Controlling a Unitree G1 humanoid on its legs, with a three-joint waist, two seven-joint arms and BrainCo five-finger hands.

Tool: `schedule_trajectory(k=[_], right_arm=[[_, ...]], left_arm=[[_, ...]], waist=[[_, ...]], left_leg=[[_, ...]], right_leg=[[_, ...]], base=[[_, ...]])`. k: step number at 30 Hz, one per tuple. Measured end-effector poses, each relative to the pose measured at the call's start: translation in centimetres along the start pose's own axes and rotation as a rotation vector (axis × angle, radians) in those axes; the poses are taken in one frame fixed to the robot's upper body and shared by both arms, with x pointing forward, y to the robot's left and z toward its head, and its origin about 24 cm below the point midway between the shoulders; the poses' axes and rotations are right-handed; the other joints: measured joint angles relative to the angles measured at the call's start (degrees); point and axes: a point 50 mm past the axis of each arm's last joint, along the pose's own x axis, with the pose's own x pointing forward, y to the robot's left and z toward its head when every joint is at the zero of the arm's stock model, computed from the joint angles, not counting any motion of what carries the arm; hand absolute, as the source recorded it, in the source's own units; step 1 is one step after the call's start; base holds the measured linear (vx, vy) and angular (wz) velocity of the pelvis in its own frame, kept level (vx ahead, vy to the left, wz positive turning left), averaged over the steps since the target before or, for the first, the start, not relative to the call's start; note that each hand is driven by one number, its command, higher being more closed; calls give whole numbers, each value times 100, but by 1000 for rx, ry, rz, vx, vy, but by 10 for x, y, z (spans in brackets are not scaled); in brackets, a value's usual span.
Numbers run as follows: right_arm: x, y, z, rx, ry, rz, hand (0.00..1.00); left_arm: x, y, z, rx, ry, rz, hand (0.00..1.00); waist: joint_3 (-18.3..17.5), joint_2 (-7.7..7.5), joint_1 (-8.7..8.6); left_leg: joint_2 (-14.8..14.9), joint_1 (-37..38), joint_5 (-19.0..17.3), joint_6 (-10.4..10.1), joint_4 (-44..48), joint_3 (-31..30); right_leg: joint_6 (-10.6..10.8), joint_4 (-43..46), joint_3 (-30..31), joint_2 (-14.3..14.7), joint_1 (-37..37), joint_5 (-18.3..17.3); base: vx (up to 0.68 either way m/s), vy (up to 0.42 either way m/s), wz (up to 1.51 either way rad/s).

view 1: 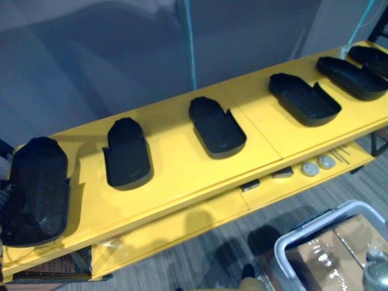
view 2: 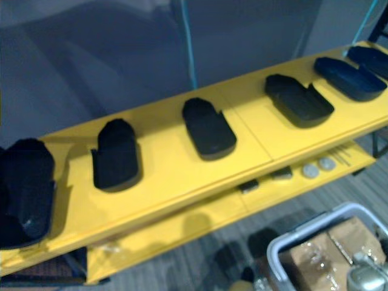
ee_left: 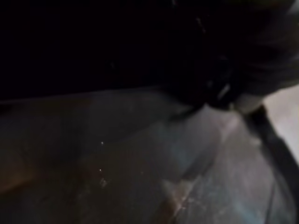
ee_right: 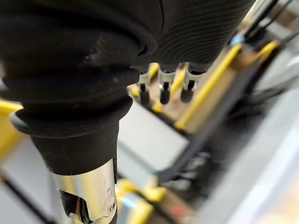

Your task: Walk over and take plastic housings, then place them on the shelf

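On the shelf (view 1: 182,173), housings (view 1: 216,126) apart from right fingers (ee_right: 164,94)

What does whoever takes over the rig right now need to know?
Left hand: its wrist view is dark and close against something black, so its state cannot be told.
Right hand: fingers hang straight, holding nothing.
Things: six black plastic housings lie in a row on the top tier of the yellow shelf. The leftmost housing is at the shelf's left end.
Done: six housings are on the shelf.
Left: check that the leftmost housing is released and sits squarely. The white-rimmed bin at lower right shows brown packages and no housings.
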Motion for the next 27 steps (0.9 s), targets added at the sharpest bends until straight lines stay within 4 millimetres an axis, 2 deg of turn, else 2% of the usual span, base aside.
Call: schedule_trajectory(k=[3,5,7,10,13,16,17,22,27], right_arm=[[-8,1,-13,24,83,-12,0],[-11,4,-15,48,108,-14,0],[-13,6,-21,44,140,3,0],[-19,15,-27,100,204,86,0],[-31,26,-43,173,325,265,0],[-40,32,-52,191,376,342,0],[-41,33,-52,201,382,357,0],[-41,35,-50,216,371,400,0],[-38,35,-46,222,352,402,0]], left_arm=[[2,14,1,22,39,37,100],[3,21,3,18,53,56,100],[5,23,6,-2,57,65,100],[5,27,10,-8,51,77,100],[6,36,19,-17,30,101,100],[6,40,24,-28,17,122,100],[6,41,25,-33,18,132,0],[7,46,28,-58,29,192,0],[7,47,27,-109,66,211,0]], waist=[[127,-81,-15],[198,-161,-27],[220,-221,-19],[329,-298,-4],[491,-338,28],[627,-360,37],[663,-383,37],[869,-563,56],[879,-585,45]], left_leg=[[17,-135,-68,13,193,17],[33,-223,-82,22,287,24],[60,-260,-103,21,366,24],[73,-330,-106,25,429,31],[113,-515,-225,76,709,45],[177,-695,-378,93,1024,30],[190,-732,-414,101,1106,30],[310,-1011,-642,136,1571,76],[346,-1158,-745,161,1799,121]], right_leg=[[-10,87,61,-22,-114,-7],[-9,133,75,-30,-184,-5],[-17,197,67,-29,-206,-14],[-34,255,74,-38,-272,-24],[-81,430,79,-83,-405,-99],[-83,506,91,-89,-474,-102],[-84,522,101,-91,-490,-102],[-83,644,208,-72,-687,-101],[-34,685,263,-76,-784,-65]], base=[[-42,-5,-5],[-20,-4,-1],[-11,-7,2],[-10,-3,2],[-52,-1,2],[-54,4,0],[-71,6,-3],[-46,6,-7],[-6,15,-5]])
